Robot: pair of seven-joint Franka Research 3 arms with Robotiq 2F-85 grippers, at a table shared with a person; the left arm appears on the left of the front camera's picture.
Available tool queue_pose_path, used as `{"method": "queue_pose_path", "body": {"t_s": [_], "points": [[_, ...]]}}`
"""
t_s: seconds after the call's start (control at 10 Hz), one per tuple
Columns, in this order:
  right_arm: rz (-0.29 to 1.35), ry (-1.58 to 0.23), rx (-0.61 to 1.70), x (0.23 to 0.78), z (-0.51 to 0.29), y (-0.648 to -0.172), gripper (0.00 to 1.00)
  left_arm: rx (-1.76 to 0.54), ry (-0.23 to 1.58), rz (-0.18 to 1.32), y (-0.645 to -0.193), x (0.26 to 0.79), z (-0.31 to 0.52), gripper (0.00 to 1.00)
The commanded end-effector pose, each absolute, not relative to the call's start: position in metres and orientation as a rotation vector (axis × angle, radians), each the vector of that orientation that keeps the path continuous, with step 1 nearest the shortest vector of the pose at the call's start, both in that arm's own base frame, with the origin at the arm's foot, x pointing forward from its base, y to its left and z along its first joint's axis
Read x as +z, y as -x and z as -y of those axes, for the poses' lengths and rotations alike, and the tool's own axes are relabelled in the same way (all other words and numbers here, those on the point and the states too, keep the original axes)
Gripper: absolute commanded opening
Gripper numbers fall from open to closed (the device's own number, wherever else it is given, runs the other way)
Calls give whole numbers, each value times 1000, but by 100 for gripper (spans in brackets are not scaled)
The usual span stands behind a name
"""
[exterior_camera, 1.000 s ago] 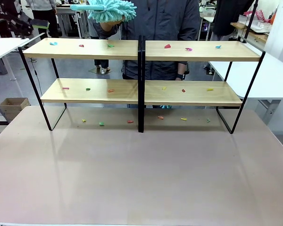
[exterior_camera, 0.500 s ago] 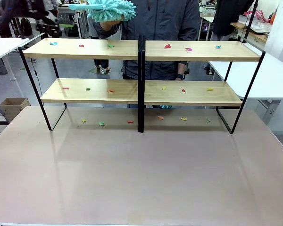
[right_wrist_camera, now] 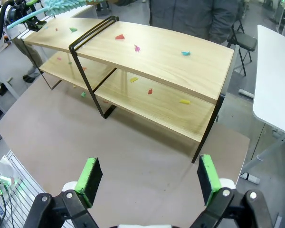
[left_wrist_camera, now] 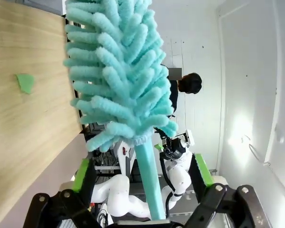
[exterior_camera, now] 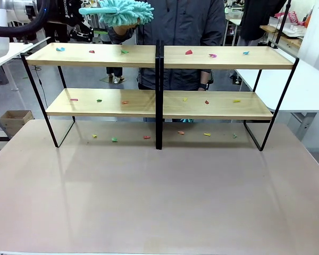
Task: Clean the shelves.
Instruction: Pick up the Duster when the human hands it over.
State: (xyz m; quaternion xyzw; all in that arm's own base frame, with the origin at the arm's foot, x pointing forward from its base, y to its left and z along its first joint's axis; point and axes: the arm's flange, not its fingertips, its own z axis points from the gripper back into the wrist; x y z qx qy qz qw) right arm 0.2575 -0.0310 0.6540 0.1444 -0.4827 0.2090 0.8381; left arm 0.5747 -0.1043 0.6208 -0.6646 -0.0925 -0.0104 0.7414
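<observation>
The shelves (exterior_camera: 202, 57) stand across the far half of the table, two wooden tiers on a black frame. Small coloured scraps (exterior_camera: 189, 52) dot both boards and the tabletop beneath. A person behind them holds a teal fluffy duster (exterior_camera: 125, 10) above the top left board, its handle pointing left. My left gripper (exterior_camera: 93, 21) is at that handle. In the left wrist view the duster (left_wrist_camera: 118, 71) rises ahead and its handle (left_wrist_camera: 149, 185) runs between the wide-apart green pads (left_wrist_camera: 80, 175) of the open left gripper (left_wrist_camera: 140, 173). My right gripper (right_wrist_camera: 148, 179) hangs open over the table, facing the shelves (right_wrist_camera: 156, 57).
The brown table (exterior_camera: 159, 196) in front of the shelves has broad free room. White tables stand at the right (exterior_camera: 308, 85) and the left (exterior_camera: 5, 50). A cardboard box (exterior_camera: 16, 119) sits on the floor at the left.
My left arm has come in from the top left and brought its gripper up to the duster's handle. The person's duster has stayed where it was.
</observation>
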Motion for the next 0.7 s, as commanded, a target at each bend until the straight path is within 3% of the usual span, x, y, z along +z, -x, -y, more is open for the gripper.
{"method": "queue_pose_path", "body": {"t_s": [0.0,0.1,0.2,0.3,0.4,0.6], "points": [[1023,-308,443,654,31,-258,100,-8,1459,207,-574,629,104,100],[1023,-308,443,654,31,-258,100,-14,1469,201,-575,629,106,100],[1023,-308,443,654,31,-258,100,-33,1465,195,-574,628,108,44],[1023,-308,443,654,31,-258,100,-39,1471,190,-572,627,109,42],[1023,-308,443,654,31,-258,100,-45,1480,191,-570,628,110,0],[1023,-308,443,654,31,-258,100,-60,1480,186,-565,630,109,0]]}}
